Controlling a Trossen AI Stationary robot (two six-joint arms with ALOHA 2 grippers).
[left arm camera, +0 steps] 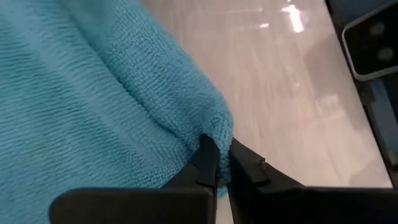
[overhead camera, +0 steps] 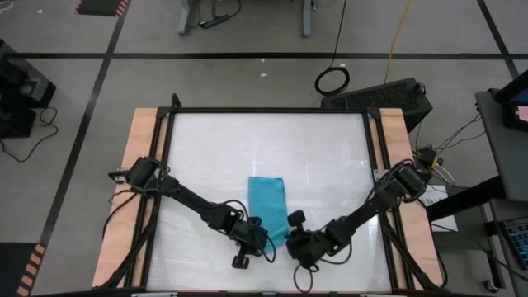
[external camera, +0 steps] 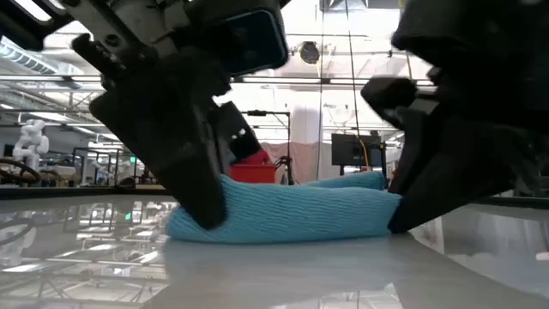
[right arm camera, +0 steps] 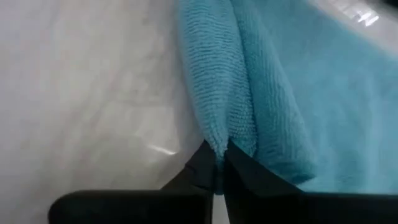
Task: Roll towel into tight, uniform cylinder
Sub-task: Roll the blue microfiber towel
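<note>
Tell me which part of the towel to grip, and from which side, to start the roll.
Grip the towel at the two corners of its near short edge, coming in from the robot's side. It lies lengthwise away from the arms, so that edge can roll forward. The left gripper and right gripper are each shut on a corner there.

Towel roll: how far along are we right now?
Early. The towel lies on the table as a flat strip, with its near end turned over into a thick first fold. In hand: the left gripper and right gripper are each shut on a corner of its near end. The rest of the roll toward the far end is left.
</note>
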